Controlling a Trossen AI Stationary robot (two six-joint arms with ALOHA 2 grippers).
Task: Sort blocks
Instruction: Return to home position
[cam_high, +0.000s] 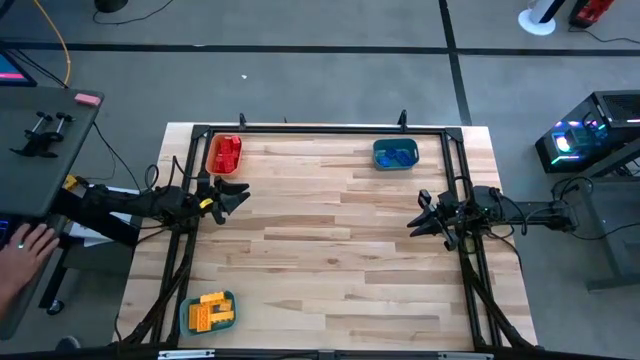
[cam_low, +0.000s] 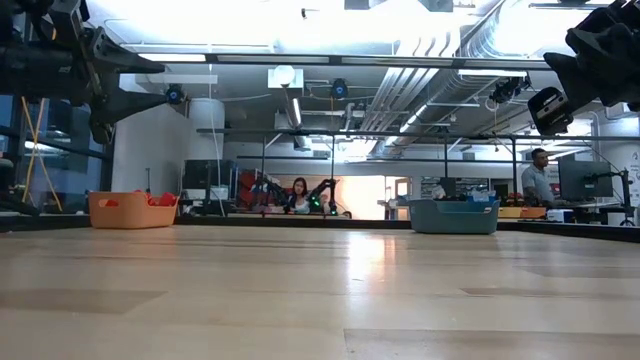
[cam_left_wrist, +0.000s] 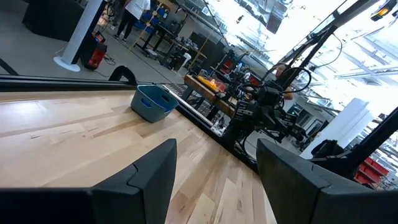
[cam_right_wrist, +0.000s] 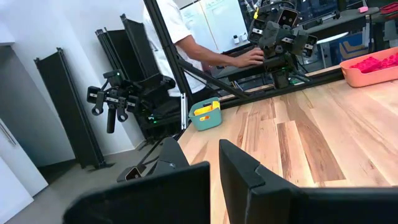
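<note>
The left claw (cam_high: 236, 198), released, hangs beside the orange tray (cam_high: 209, 156); the right claw (cam_high: 416, 216), shut, well apart. The blocks (cam_high: 229, 152) inside look light, stiff, slick: pinch the flat sides.

blocks (cam_high: 227, 152) too small to count, person (cam_high: 22, 258) — cut off at edge

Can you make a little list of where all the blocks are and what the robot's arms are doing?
red blocks: in the orange tray, back left corner
blue blocks: in the back teal tray, back right
yellow blocks: in the front teal tray, front left corner
left gripper: open, empty, beside the orange tray
right gripper: closed, empty, at the right side
</note>
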